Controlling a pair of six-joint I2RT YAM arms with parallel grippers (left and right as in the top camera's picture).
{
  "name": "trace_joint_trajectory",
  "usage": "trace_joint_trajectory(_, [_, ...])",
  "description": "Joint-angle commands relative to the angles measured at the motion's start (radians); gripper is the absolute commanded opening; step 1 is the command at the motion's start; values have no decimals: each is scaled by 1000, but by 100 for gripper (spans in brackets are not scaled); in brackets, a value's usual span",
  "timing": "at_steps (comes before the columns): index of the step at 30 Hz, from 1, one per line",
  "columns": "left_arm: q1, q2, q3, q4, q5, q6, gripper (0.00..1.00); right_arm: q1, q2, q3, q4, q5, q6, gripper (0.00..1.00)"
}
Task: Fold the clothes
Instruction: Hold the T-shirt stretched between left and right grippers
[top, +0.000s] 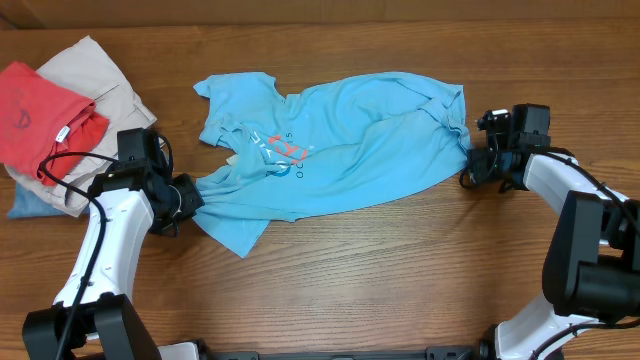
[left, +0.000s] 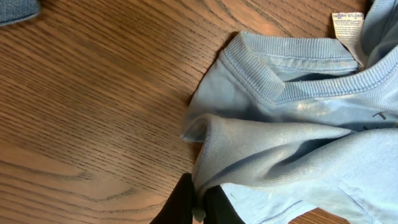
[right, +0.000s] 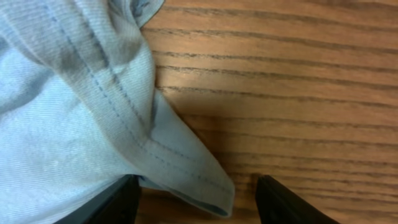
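T-shirt (top: 340, 140) lies crosswise, collar leftward; left fingers (left: 178, 204) pinch it, right fingers (right: 117, 202) open.

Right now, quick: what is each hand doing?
Left hand: closed, pinching the sky-blue T-shirt.
Right hand: open, a corner of the shirt's hem lying loose inside it.

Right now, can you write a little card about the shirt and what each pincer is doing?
shirt: light blue T-shirt, crumpled, spread across the wooden table, not folded yet
left pincer: shut on the shirt's edge
right pincer: open, the shirt's hem corner between its jaws
side pile: red T-shirt on beige clothes, near the left arm
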Motion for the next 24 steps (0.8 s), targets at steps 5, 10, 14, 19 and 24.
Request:
trace_joint_trajectory(5, [3, -6, 4, -1, -7, 23, 7, 5, 4, -11, 18, 16, -10, 57])
trace_joint_trajectory(10, [3, -6, 4, -1, -7, 23, 7, 4, 4, -11, 23, 17, -10, 57])
trace_joint_trajectory(14, [3, -6, 4, -1, -7, 23, 7, 5, 4, -9, 25, 16, -10, 58])
trace_joint_trajectory(19, [3, -6, 4, 3, -7, 23, 8, 5, 4, -3, 27, 16, -10, 59])
trace_joint_trajectory(24, [3, -6, 4, 3, -7, 23, 8, 4, 4, 23, 27, 20, -10, 62])
